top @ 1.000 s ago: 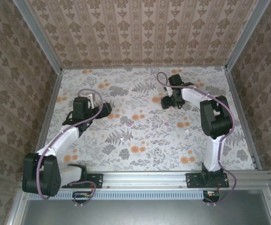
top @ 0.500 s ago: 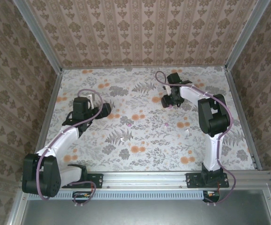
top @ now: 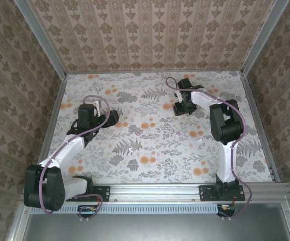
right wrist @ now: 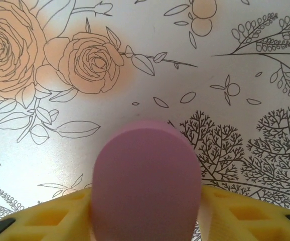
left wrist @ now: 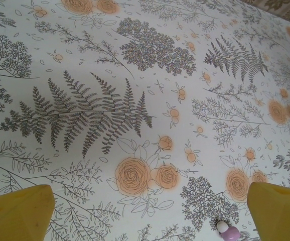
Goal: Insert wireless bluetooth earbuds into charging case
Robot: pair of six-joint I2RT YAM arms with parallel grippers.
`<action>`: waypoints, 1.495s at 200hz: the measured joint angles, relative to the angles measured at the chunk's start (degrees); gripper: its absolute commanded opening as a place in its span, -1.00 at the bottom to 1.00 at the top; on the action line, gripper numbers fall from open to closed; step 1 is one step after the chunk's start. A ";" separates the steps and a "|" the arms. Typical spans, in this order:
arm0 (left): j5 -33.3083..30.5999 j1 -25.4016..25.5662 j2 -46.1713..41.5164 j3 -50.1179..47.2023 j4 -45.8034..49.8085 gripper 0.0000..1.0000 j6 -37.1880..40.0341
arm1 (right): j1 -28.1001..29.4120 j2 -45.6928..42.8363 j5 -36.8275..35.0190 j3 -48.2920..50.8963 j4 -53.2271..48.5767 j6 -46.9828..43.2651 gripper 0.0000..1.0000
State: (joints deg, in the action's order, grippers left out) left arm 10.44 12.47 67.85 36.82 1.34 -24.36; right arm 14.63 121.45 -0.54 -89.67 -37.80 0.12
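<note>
A floral-patterned table [top: 155,160] lies under both arms. The right gripper [top: 180,109] is closing its jaws on both flanks of the pink charging case [right wrist: 147,175], not yet clamped. The smooth, rounded shell could squirt forward out of the jaws, or twist if the hold is off-centre. The left gripper [left wrist: 147,191] has its jaws wide apart and holds nothing. One magenta earbud [left wrist: 230,231] lies well below them, towards the finger on the right of the wrist view. That finger is too high to knock it away. The second earbud [top: 178,133] lies well apart from both pairs of jaws.

Pink charging case [right wrist: 147,181], yellow fingers [right wrist: 59,208], floral-printed table [left wrist: 135,75].
</note>
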 measured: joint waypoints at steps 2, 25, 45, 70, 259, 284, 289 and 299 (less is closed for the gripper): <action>0.00 0.00 0.00 0.00 0.00 1.00 0.00 | 0.02 0.04 0.00 -0.07 -0.04 -0.02 0.01; 0.00 0.00 0.00 0.00 0.00 0.98 0.02 | 0.07 0.22 -0.24 -0.50 -0.17 0.11 -0.13; 0.09 0.00 0.00 0.00 0.02 0.94 0.00 | 0.15 0.20 -0.31 -0.50 -0.11 0.04 -0.20; 0.79 0.00 0.00 0.04 0.04 0.92 -0.09 | 0.44 -1.31 0.15 1.73 1.90 -0.22 -0.20; 22.99 20.76 6.32 22.73 -1.31 0.68 -11.47 | 16.63 -47.54 17.64 29.90 29.92 -15.28 -0.28; 23.19 22.10 7.78 23.74 -0.92 0.62 -11.47 | 17.31 -47.82 17.99 29.90 30.38 -16.33 -0.28; 23.19 22.23 7.91 23.74 -0.83 0.60 -11.47 | 17.46 -47.87 18.08 29.90 30.36 -16.46 -0.28; 23.19 22.49 8.31 23.85 -0.46 0.56 -11.50 | 17.73 -47.95 18.34 29.90 30.38 -16.52 -0.27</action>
State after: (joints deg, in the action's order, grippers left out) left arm 33.63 34.96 76.16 60.66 0.89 -35.86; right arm 32.36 73.49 17.80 -59.77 -7.42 -16.40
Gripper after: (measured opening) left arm 0.800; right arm 0.396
